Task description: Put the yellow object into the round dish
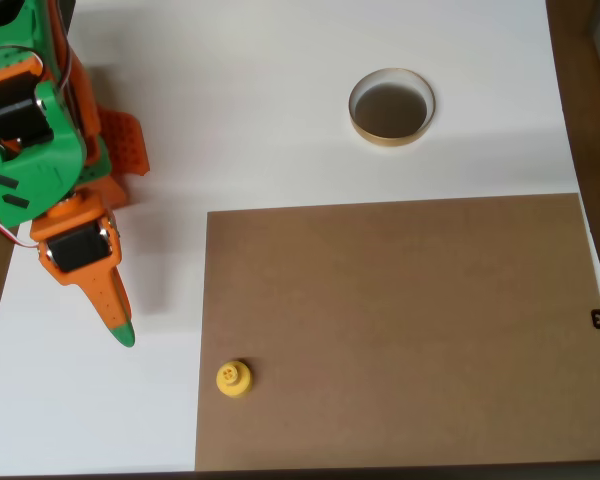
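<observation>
The yellow object (233,378) is a small round piece with a knob on top, resting near the lower left corner of the brown board (400,330). The round dish (391,107), tan-rimmed and dark inside, stands on the white table at the upper middle-right, with nothing in it. My orange and green gripper (118,322) hangs at the left side over the white table, pointing down the picture. Its fingers look pressed together into one green-tipped point with nothing between them. It is well left of and above the yellow object, not touching it.
The arm's green and orange body (40,140) takes up the upper left corner. The white table (240,100) ends at the right edge, where a darker floor shows. A small black tag (599,319) sits at the board's right edge.
</observation>
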Controlling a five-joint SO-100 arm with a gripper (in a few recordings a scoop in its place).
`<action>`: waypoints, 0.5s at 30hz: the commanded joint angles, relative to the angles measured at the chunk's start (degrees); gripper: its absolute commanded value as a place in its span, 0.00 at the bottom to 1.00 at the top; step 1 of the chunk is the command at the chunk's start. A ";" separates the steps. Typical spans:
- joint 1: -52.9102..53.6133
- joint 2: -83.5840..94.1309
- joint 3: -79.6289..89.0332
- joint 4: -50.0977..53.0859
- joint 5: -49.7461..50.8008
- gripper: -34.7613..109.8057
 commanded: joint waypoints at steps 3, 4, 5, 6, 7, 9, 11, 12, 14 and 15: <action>1.32 0.62 -3.08 0.09 -0.53 0.34; 1.32 0.62 -3.08 0.09 -0.53 0.34; 1.32 0.62 -3.08 0.09 -0.53 0.34; 1.32 0.62 -3.08 0.09 -0.53 0.34; 1.32 0.62 -3.08 0.09 -0.44 0.34; 1.58 0.62 -3.16 0.18 -0.26 0.34; 1.76 0.62 -3.16 0.18 -0.09 0.35; 1.85 0.62 -3.16 0.26 -0.09 0.35; 1.85 0.62 -3.25 0.44 -0.18 0.35; 1.85 0.62 -3.34 0.53 -0.09 0.35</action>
